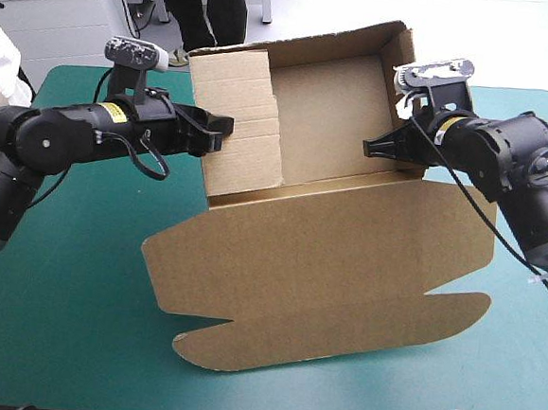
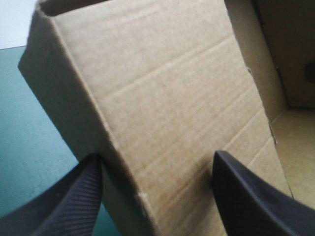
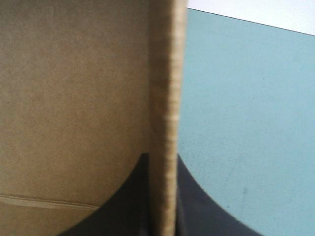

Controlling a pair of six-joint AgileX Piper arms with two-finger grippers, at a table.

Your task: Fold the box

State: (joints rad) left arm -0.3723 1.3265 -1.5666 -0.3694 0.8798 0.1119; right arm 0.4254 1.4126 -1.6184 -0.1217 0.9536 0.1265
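Note:
The brown box (image 1: 327, 257) stands in the middle of the table with its back and side walls raised and its lid flat toward the near edge. My left gripper (image 1: 215, 130) is at the box's left wall, where a panel is folded inward. In the left wrist view its black fingers (image 2: 83, 196) stand apart around that wall (image 2: 172, 98), so the left gripper (image 2: 157, 155) is open. My right gripper (image 1: 378, 147) is at the right wall. In the right wrist view the right gripper (image 3: 162, 155) is pinched on the board's edge (image 3: 167, 73).
The teal-green cover (image 1: 60, 274) shows to the left, right and front of the lid. The lid's rounded tabs (image 1: 215, 348) reach toward the near edge. The box's back wall (image 1: 331, 86) stands close to the table's far edge.

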